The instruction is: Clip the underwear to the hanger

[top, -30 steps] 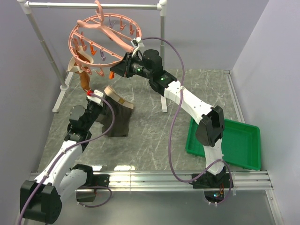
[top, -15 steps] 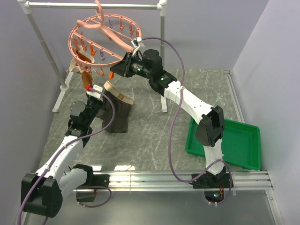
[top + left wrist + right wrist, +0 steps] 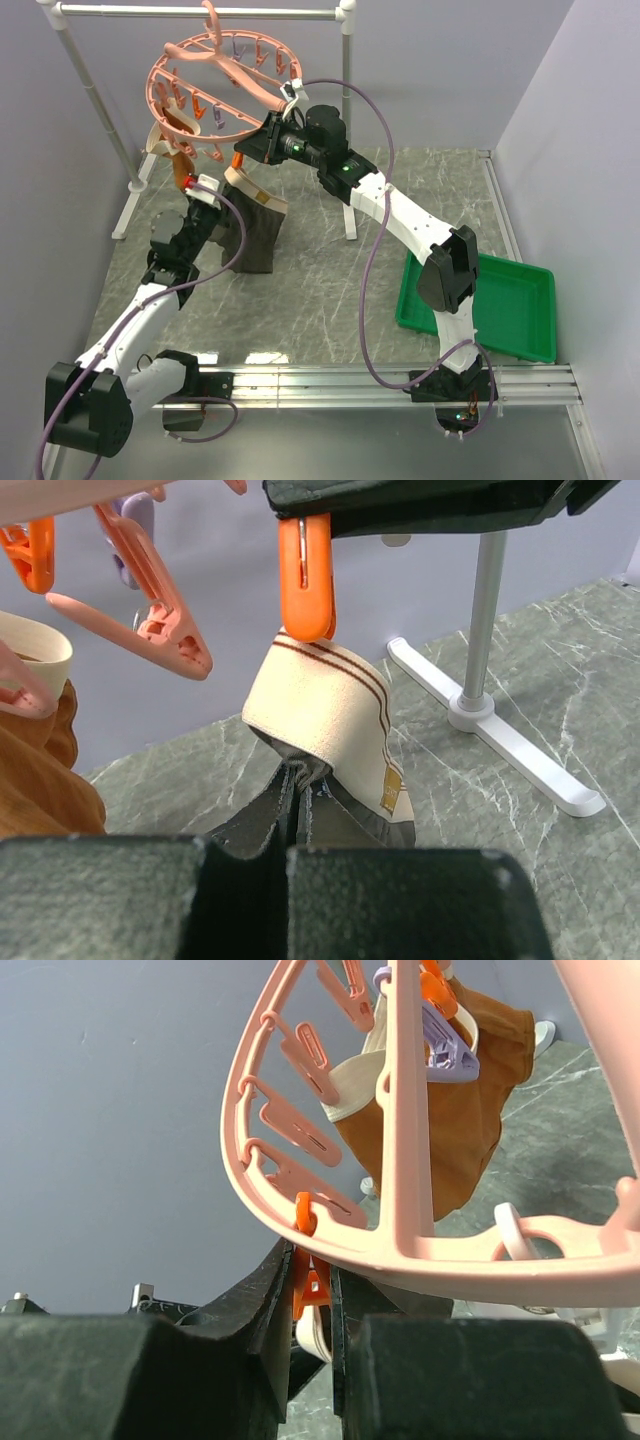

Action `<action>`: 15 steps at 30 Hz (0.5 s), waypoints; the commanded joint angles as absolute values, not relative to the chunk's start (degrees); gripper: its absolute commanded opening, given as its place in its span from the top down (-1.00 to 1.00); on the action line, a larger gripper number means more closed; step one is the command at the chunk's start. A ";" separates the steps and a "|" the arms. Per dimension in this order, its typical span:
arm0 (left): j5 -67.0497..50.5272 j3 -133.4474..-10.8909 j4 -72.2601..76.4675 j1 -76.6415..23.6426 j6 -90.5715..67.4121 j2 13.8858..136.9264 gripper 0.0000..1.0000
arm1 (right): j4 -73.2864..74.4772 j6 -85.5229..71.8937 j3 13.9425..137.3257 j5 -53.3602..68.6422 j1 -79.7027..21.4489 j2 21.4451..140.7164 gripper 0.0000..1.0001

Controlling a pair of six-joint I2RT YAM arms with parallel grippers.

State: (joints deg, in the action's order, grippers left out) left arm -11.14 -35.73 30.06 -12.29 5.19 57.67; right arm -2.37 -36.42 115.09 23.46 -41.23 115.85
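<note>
The underwear [image 3: 256, 236], dark olive-brown with a tan waistband [image 3: 325, 715], hangs from my left gripper [image 3: 217, 203], which is shut on the cloth just below the band [image 3: 293, 785]. The band's top edge reaches the lower tip of an orange clip [image 3: 306, 575]. Whether the edge sits inside the clip I cannot tell. That clip [image 3: 311, 1285] hangs from the near rim of the salmon-pink hanger [image 3: 215, 85], and my right gripper [image 3: 246, 155] is shut on it, squeezing its sides [image 3: 312, 1295]. The hanger's ring [image 3: 400, 1250] crosses just above the right fingers.
An orange-brown garment [image 3: 178, 150] hangs clipped at the ring's left side [image 3: 455, 1130]. The hanger hooks on a white pipe rack [image 3: 200, 12], with a rack foot [image 3: 500, 740] on the marble table. A green tray [image 3: 505, 300] lies at the right.
My left arm has raised the underwear up and to the right, bringing the waistband from below the ring up to the orange clip. The right gripper has stayed on the clip.
</note>
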 commanded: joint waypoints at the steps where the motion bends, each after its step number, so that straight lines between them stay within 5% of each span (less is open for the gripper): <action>1: -11.69 -38.93 34.28 -12.74 4.31 58.27 1.00 | -3.51 -37.09 117.07 24.70 -41.13 114.96 1.00; 15: -11.43 -41.04 35.07 -13.89 2.90 60.11 0.99 | -3.51 -37.18 117.77 25.05 -41.13 115.49 1.00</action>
